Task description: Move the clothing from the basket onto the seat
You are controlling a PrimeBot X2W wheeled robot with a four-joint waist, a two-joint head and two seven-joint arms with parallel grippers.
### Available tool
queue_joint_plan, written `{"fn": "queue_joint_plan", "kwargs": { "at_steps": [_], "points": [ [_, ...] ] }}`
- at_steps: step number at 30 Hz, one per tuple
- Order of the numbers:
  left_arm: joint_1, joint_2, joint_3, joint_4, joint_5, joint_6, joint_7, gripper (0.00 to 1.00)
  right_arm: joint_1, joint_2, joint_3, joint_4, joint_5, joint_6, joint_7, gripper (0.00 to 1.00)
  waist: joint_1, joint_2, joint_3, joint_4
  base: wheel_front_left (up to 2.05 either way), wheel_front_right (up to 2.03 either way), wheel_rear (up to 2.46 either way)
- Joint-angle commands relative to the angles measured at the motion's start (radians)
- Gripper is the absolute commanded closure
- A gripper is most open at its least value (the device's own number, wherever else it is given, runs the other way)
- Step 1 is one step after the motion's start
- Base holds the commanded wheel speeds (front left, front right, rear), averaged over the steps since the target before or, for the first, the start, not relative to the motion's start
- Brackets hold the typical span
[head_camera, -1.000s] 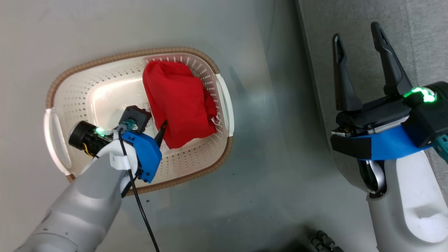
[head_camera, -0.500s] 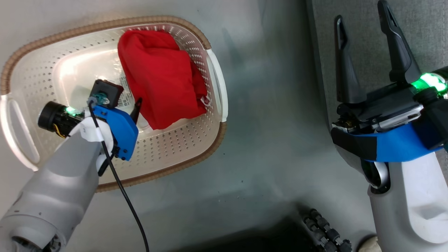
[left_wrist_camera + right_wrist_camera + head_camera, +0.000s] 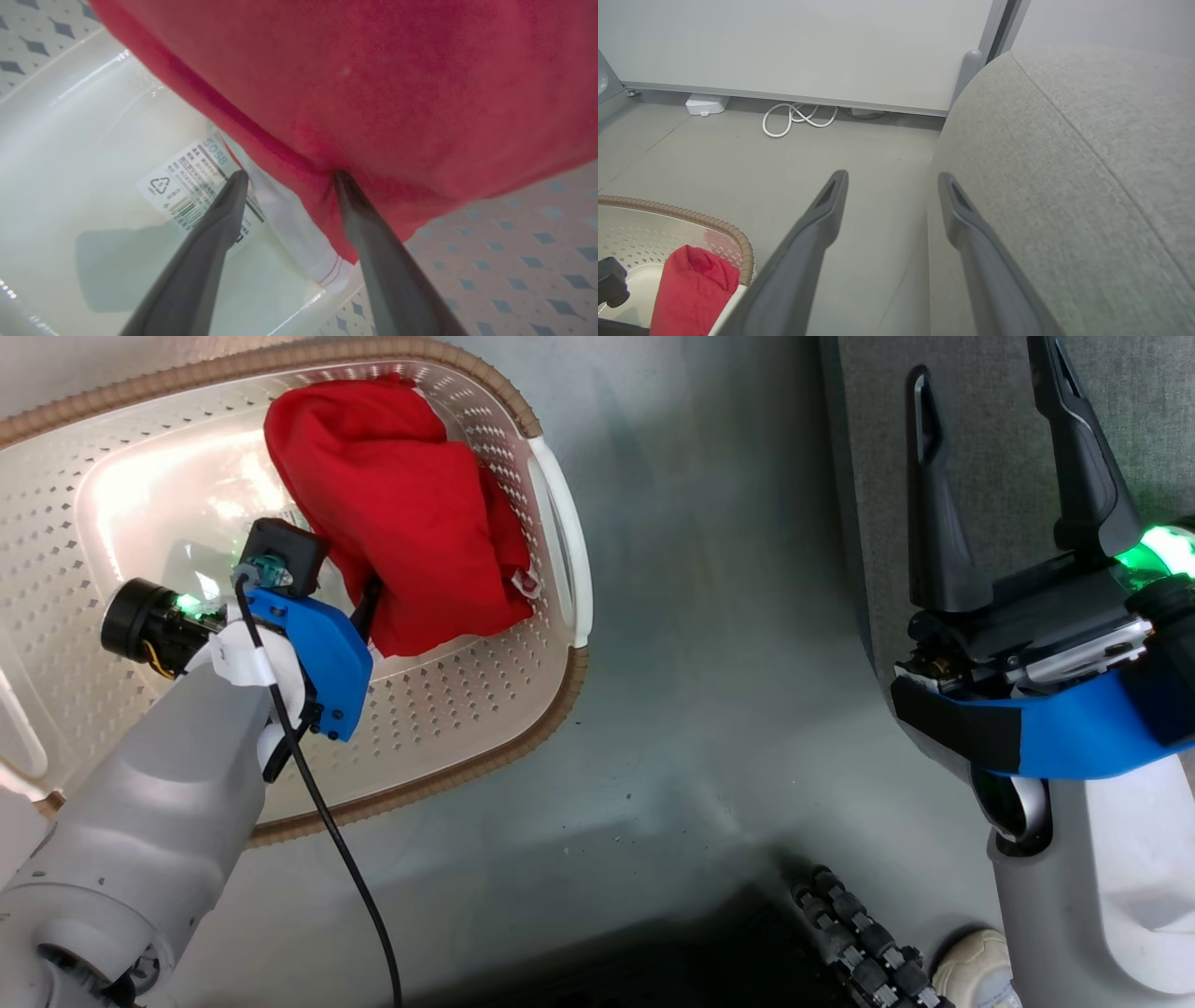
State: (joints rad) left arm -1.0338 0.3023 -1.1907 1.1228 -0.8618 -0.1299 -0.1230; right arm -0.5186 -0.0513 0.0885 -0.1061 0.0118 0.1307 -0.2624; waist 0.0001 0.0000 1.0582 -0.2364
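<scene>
Red clothing (image 3: 401,523) is bunched up in the basket (image 3: 560,686). The left tool (image 3: 287,179) is spread wide, one tip denting the fabric edge, the other on the barcode sticker (image 3: 187,186). I'd push deeper and grab a thick fold before closing. The right tool (image 3: 892,176) is spread and empty beside the seat (image 3: 1064,163).

Indoor test room furnished as a home corner: grey upholstered seat (image 3: 1064,163) and laundry basket (image 3: 691,217) on bare grey floor (image 3: 714,154), plain white wall panel (image 3: 808,42), loose white cable (image 3: 794,119).
</scene>
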Motion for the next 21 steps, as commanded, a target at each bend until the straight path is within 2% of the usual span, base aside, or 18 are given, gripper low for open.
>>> {"fn": "queue_joint_plan", "kwargs": {
  "at_steps": [1, 5, 6, 7, 9, 21],
  "points": [
    [-0.022, 0.0, -0.007, -0.001, -0.027, -0.001, 0.002, 0.0, 0.009, 0.002, -0.003, -0.005, 0.007, 0.0, -0.004, 0.0, -0.0001, 0.0, 0.007, -0.007, 0.0, 0.0, 0.0],
    [-0.027, 0.003, -0.026, -0.004, -0.044, -0.001, 0.004, 0.0, 0.009, 0.002, -0.005, -0.007, 0.009, 0.0, -0.004, 0.0, -0.0001, 0.0, 0.011, -0.012, 0.0, 0.0, 0.0],
    [-0.028, 0.004, -0.034, -0.005, -0.047, -0.001, 0.007, 0.39, 0.009, 0.002, -0.007, -0.007, 0.011, 0.0, -0.004, 0.0, -0.0001, 0.0, 0.012, -0.012, 0.0, 0.0, 0.0],
    [-0.032, 0.005, -0.04, -0.006, -0.048, -0.001, 0.006, 0.63, 0.01, 0.002, -0.008, -0.007, 0.012, 0.0, -0.004, 0.0, -0.0001, 0.0, 0.012, -0.012, 0.0, 0.0, 0.0],
    [-0.039, 0.004, -0.048, -0.005, -0.052, -0.001, 0.0, 1.0, 0.01, 0.002, -0.01, -0.006, 0.013, 0.0, -0.004, 0.0, -0.0001, 0.0, 0.012, -0.012, 0.0, 0.0, 0.0],
    [-0.048, -0.001, -0.075, 0.039, -0.076, -0.001, -0.036, 1.0, 0.005, 0.002, -0.017, 0.007, 0.009, 0.0, -0.004, 0.0, -0.0001, 0.0, -0.007, 0.007, 0.0, 0.0, 0.0]
  ]
}}
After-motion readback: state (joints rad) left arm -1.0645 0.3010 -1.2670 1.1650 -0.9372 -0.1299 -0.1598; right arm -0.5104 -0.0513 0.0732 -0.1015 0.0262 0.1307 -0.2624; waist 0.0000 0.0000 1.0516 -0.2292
